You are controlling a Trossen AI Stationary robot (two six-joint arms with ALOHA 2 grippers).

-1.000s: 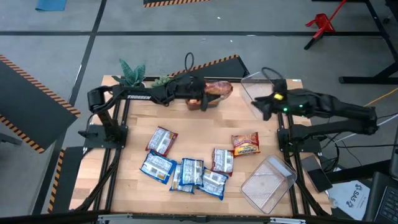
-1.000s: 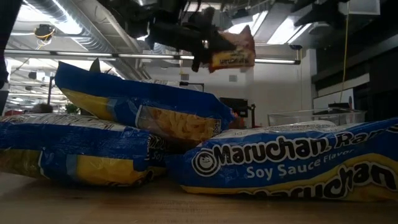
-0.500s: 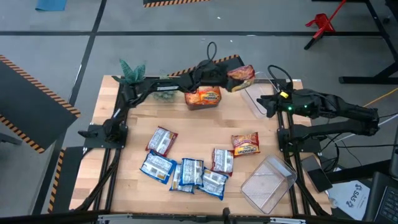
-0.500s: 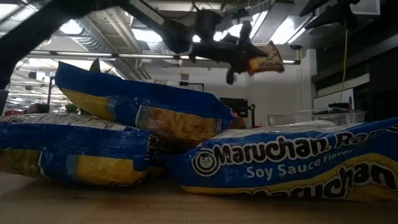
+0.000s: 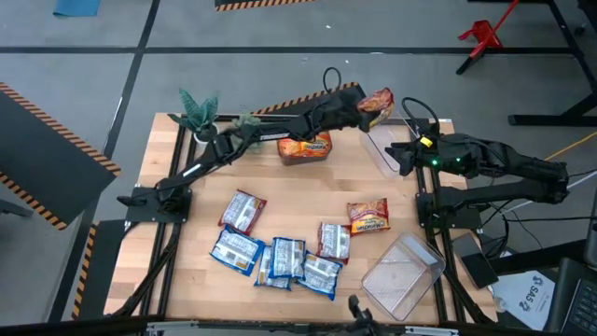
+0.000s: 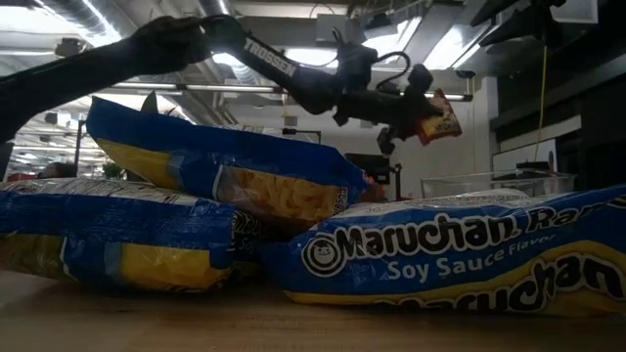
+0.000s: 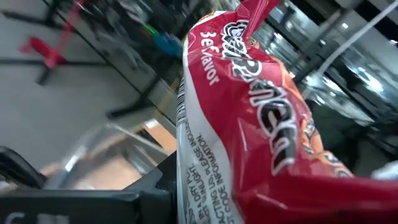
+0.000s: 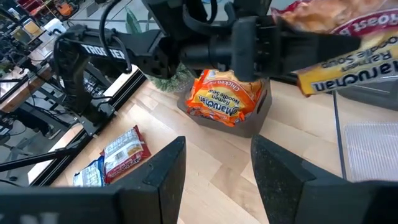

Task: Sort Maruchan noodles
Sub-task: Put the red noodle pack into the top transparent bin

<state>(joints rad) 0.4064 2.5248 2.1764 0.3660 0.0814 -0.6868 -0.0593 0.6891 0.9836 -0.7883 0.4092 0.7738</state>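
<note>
My left gripper [image 5: 362,105] reaches along the table's far edge, shut on a red-brown Maruchan packet [image 5: 379,99], which hangs in the air beside the far right clear bin [image 5: 385,142]. An orange packet [image 5: 306,147] lies in a small bin [image 8: 252,124] at the far middle. Several blue packets [image 5: 278,260], a red-brown one [image 5: 242,211] and two more [image 5: 367,216] lie flat on the wooden table [image 5: 298,196]. At the right edge my right gripper [image 8: 217,180] stands open, with nothing between its fingers. My left gripper pinches one end of the red-brown packet [image 7: 189,180] between its two fingers. The fingers lie about level and point toward the table's right side. The packet sticks out beyond them, tilted and lifted clear of the table [image 6: 438,115].
A second clear bin [image 5: 403,275] lies at the near right corner. Two small green plants [image 5: 198,110] stand at the far left. Bare wood lies between the far bins and the packets near the front edge.
My left gripper has carried the red-brown packet from above the middle bin toward the table's right edge, sinking a little and rolling as the arm stretched out. The packet stays held and clear of the table.
</note>
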